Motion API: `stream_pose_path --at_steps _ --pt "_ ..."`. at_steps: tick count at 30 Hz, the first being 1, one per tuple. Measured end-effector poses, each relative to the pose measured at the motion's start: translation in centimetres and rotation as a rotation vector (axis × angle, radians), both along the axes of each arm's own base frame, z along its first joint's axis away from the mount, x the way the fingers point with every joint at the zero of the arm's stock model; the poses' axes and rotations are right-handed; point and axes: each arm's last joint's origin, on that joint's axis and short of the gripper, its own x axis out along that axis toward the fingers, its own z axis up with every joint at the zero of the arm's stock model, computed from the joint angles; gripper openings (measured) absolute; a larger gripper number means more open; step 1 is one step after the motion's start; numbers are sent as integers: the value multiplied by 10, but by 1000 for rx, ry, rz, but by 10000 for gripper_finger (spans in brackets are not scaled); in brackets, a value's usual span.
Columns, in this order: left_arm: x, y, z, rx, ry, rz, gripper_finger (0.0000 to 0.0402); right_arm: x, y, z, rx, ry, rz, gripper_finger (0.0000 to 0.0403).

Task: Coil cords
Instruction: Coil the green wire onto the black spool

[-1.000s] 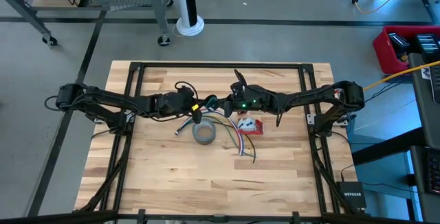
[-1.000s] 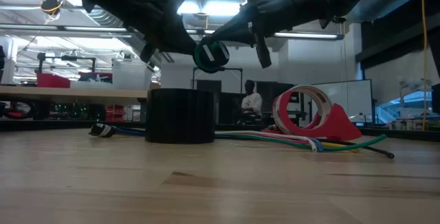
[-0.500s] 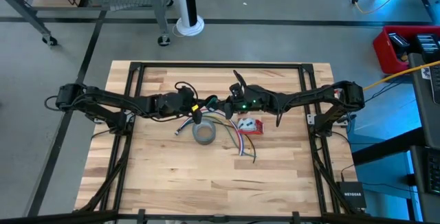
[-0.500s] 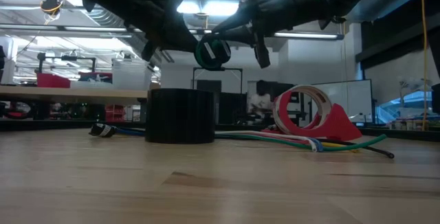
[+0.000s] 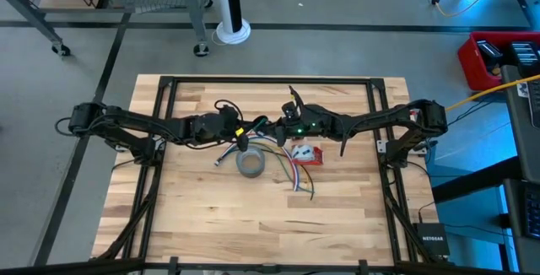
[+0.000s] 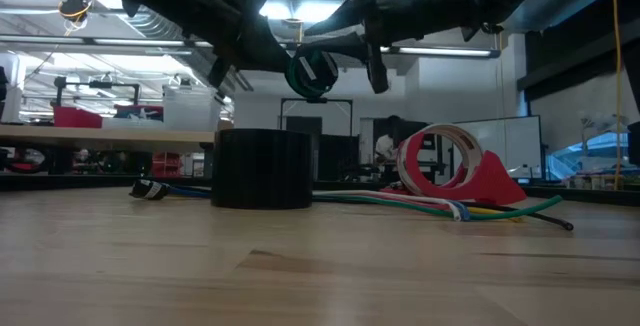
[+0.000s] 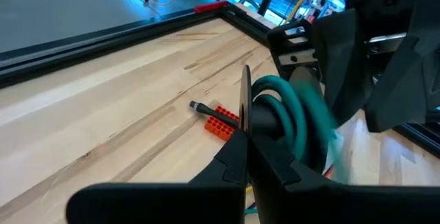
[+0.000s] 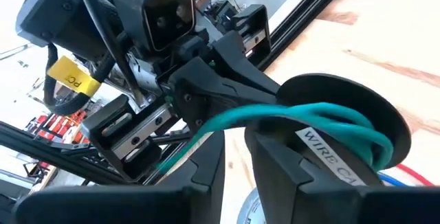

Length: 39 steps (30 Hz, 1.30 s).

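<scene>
While both dark arms reach inward from the sides in the high view, the left gripper and the right gripper meet above the middle of the pale wooden worktop. Just below them lies a grey tape roll, with a loose bundle of coloured cords and a red tape dispenser beside it.

Seen from the low view, the small teal-green coiled cord hangs in the air between the two grippers, above the dark-looking tape roll and clear of the worktop. The loose cords run along the boards to the red dispenser.

Looking through the left wrist view, the left fingers are clenched together on the coiled cord. A small red block lies on the worktop beyond.

From the right wrist view, the coil rests against the right fingers, carrying a white tag with lettering; whether these fingers grasp it or stand loose around it, I cannot tell. The left gripper holds the coil's other side.
</scene>
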Motion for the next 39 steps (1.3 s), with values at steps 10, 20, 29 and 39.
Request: stream_pose_path --at_steps 10,20,29,39 --pt "0 0 0 3 3 -1 0 0 0 0 -1 -1 -2 76" --pt "0 0 0 3 3 -2 0 0 0 0 0 4 -3 76" --pt "-4 7 4 57 20 22 0 -1 4 -5 59 46 139 76" --pt "-15 20 17 96 6 65 0 -20 5 -16 27 315 124 76"
